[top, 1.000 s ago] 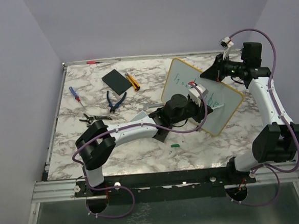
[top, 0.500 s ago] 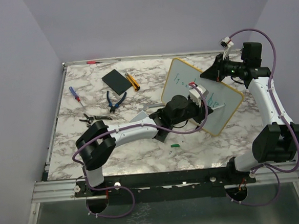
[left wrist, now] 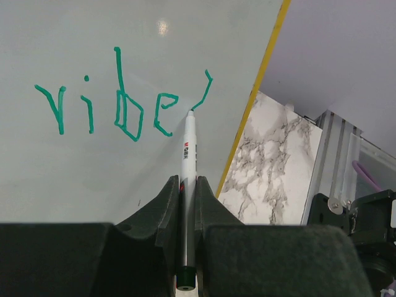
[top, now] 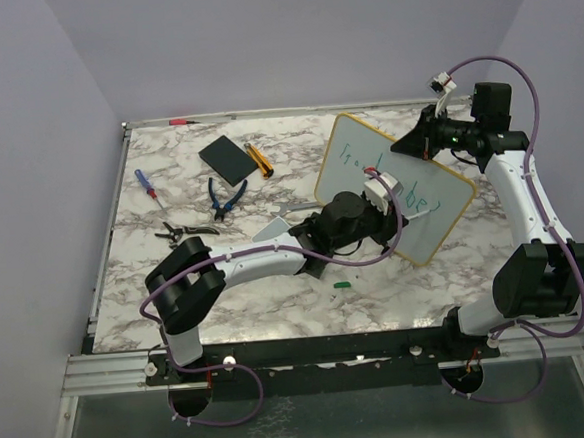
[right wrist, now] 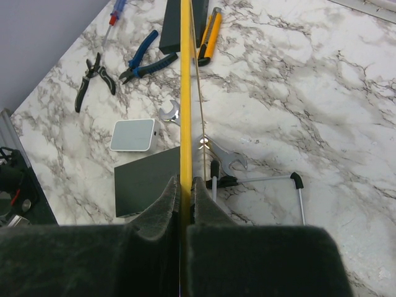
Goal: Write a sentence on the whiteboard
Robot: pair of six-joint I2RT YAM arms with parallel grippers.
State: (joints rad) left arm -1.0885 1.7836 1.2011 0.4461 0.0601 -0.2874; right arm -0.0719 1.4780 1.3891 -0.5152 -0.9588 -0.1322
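The whiteboard (top: 440, 184), white with a thin yellow rim, stands tilted on edge at the table's right. My right gripper (top: 414, 145) is shut on its top rim (right wrist: 184, 93), a finger on each face, seen edge-on in the right wrist view (right wrist: 184, 185). My left gripper (top: 379, 195) (left wrist: 184, 185) is shut on a white marker (left wrist: 188, 145). The marker's tip touches the board (left wrist: 124, 31) at the foot of a slanted green stroke. The sentence (left wrist: 117, 108) reads "vibe" just left of the tip. Two green lines (top: 353, 157) show from above, partly hidden by the left wrist.
On the table's left lie a black slab (top: 228, 158), an orange knife (top: 259, 158), blue pliers (top: 225, 197), a screwdriver (top: 146, 184) and black pliers (top: 183, 230). A green cap (top: 343, 286) lies near the front. Left of the board lie a pale pad (right wrist: 133, 135), another slab (right wrist: 148, 179) and a wrench (right wrist: 224, 158).
My left gripper with the marker has slid slightly down and to the left along the board. The right arm and the board have not moved.
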